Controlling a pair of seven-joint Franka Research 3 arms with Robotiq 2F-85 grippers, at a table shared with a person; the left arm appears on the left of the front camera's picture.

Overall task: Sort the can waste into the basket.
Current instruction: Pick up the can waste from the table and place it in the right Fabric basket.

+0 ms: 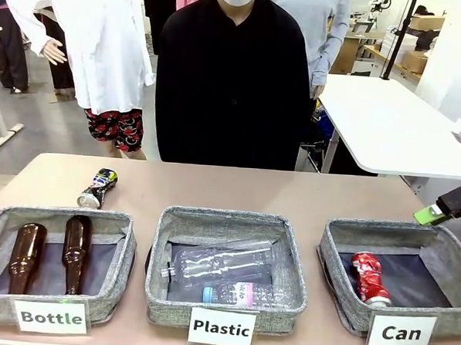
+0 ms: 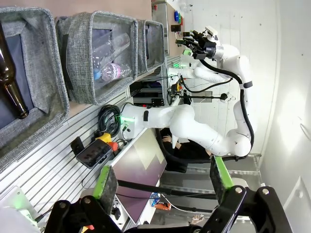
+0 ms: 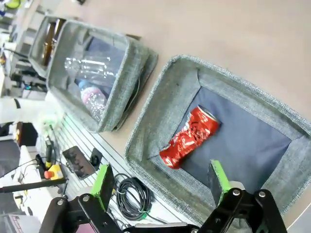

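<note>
Grey fabric basket (image 1: 382, 228) marked "Can" sits at the near right of the surface (image 1: 291, 193), with the crushed red can (image 1: 369, 277) lying inside on its dark lining. Right hand (image 3: 161, 178) hovers above it, fingers apart, empty. Left hand (image 2: 162, 178) is likewise spread, holding nothing. Farther back on the left, the dark can (image 1: 97, 189) lies behind the Bottle basket (image 1: 119, 269).

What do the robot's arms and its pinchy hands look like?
The right arm is smooth, white and rounded, like fat tubes joined together, with a thin black cable running along it. Each hand is a black claw with two fingers. The left gripper and the right gripper look the same. Their fingertips wear bright green pads.
</note>
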